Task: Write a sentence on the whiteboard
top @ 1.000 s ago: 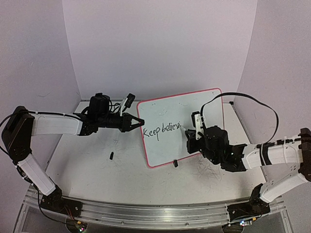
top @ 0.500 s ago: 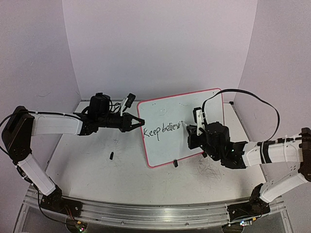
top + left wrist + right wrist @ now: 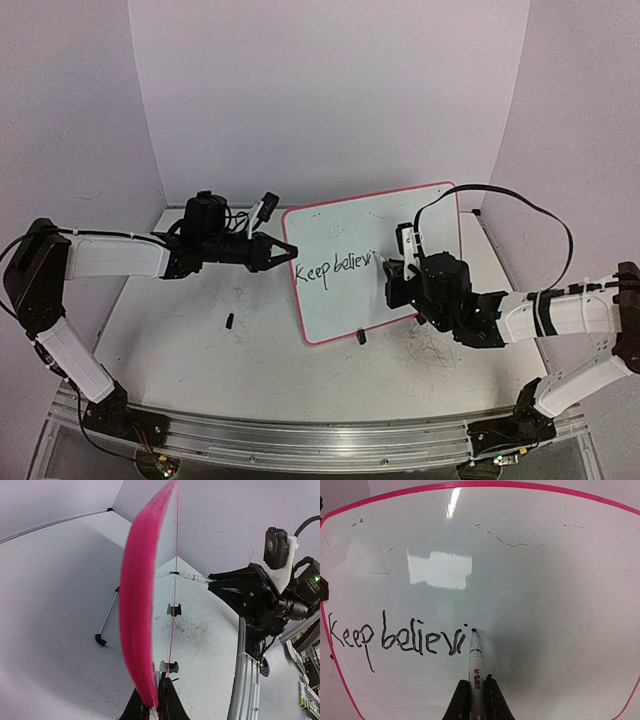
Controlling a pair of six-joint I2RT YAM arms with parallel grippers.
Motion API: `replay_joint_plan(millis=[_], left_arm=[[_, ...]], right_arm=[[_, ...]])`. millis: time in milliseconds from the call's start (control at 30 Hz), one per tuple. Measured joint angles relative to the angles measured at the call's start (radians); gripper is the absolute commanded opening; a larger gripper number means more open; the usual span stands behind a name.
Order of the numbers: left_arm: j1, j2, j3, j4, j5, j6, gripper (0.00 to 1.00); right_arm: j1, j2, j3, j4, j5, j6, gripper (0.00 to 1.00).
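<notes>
The whiteboard (image 3: 370, 225) stands tilted up on the table, white with a pink rim. The sentence (image 3: 335, 268) reads "Keep believi" in black in the right wrist view (image 3: 400, 640). My left gripper (image 3: 285, 252) is shut on the whiteboard's left edge, which shows edge-on in the left wrist view (image 3: 137, 615) between my jaws (image 3: 154, 707). My right gripper (image 3: 393, 272) is shut on a white marker (image 3: 475, 665). The marker's black tip touches the board (image 3: 545, 580) just right of the last "i". The right gripper (image 3: 476, 690) holds the marker by its barrel.
A small black piece (image 3: 229, 321) lies on the tabletop left of the board. A black clip (image 3: 361, 337) sits at the board's lower edge. A thin stand leg (image 3: 107, 617) props the board from behind. Grey scribbles (image 3: 430, 350) mark the table. A metal rail (image 3: 320, 440) runs along the near edge.
The right gripper has shifted slightly right along the line with the marker, and the last "i" of "believi" has gained its dot. The left arm and the board have not moved.
</notes>
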Motion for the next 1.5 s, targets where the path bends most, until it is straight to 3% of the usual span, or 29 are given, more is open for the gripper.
replay_joint_plan(millis=[1500], left_arm=[[0.0, 0.0, 0.001, -0.008, -0.006, 0.0, 0.0]], right_arm=[[0.01, 0.012, 0.0, -0.014, 0.011, 0.019, 0.0]])
